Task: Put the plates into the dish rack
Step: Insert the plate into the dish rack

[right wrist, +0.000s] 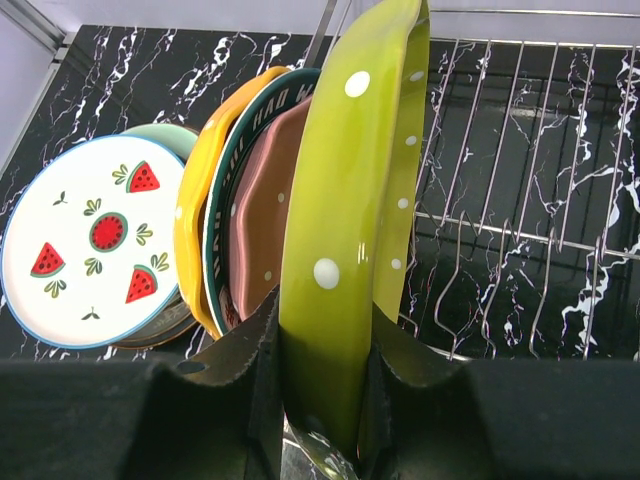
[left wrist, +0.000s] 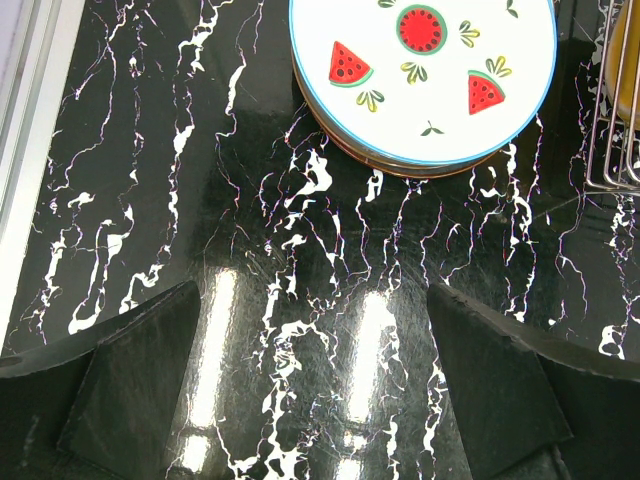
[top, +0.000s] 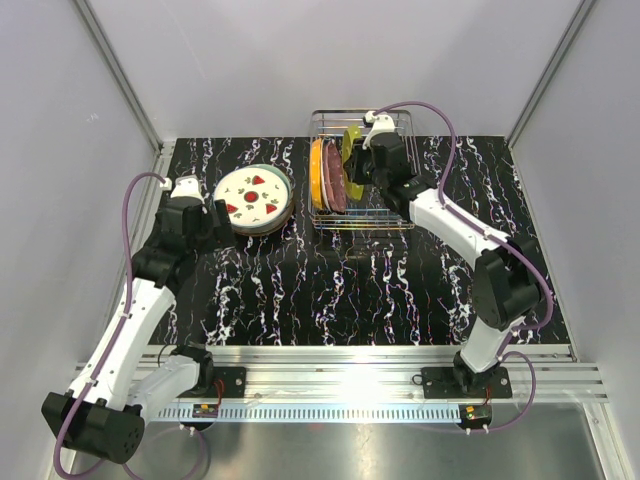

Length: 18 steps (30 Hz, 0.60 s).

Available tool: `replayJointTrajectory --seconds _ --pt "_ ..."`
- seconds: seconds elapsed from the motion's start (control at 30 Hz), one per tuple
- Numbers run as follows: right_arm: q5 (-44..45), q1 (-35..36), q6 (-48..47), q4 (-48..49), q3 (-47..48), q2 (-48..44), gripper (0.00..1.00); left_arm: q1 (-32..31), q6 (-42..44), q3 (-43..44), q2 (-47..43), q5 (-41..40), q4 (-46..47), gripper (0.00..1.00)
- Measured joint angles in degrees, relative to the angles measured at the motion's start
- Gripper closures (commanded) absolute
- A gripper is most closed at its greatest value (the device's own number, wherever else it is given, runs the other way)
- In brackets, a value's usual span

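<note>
Your right fingers point(right wrist: 235, 370) are gripping the rim of a green plate point(right wrist: 350, 200) with white dots, holding it on edge inside the dish rack point(right wrist: 500, 232), just beside the standing plates point(right wrist: 195, 220) at the rack's left end. Your left fingers point(left wrist: 130, 390) are hanging wide open over the bench point(left wrist: 150, 150), left of the rack, near a stack topped by a watermelon plate point(left wrist: 420, 80).

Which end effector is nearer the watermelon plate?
Left. The left end effector hovers beside the watermelon plate; the right end effector grips a green plate at the dish rack.
</note>
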Motion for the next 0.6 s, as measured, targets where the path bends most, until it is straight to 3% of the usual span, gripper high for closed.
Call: replayJointTrajectory --seconds 0.6 --pt "-0.4 -0.5 0.0 0.9 3.4 3.0 0.99 0.0 0.0 0.0 0.0 0.2 0.0 0.01"
